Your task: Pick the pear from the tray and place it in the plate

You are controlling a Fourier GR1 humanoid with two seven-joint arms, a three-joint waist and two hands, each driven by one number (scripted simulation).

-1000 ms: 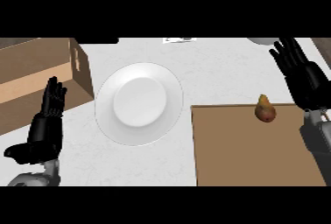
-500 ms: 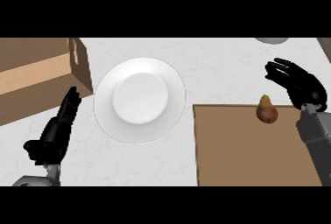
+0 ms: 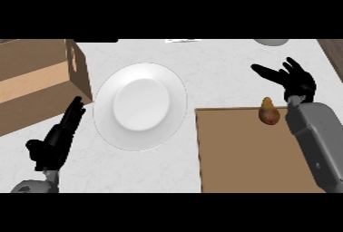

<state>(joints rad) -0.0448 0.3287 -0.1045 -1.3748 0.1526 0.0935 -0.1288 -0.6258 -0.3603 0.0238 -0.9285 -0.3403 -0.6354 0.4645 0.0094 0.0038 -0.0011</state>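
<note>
The pear (image 3: 268, 111) sits on the tray (image 3: 248, 154), near its far edge, on the right side. The right hand (image 3: 292, 80) is open with fingers spread and holds nothing. It hangs a bit farther away than the pear, and its arm is just beside the fruit. I think the arm could bump the pear and roll it off the tray. The plate (image 3: 107, 129) is to the left. The left hand (image 3: 59, 136) rests open at the near left.

Pale counter (image 3: 221, 68) — plate (image 3: 139, 105), tray (image 3: 248, 154), cardboard box (image 3: 33, 77)
</note>
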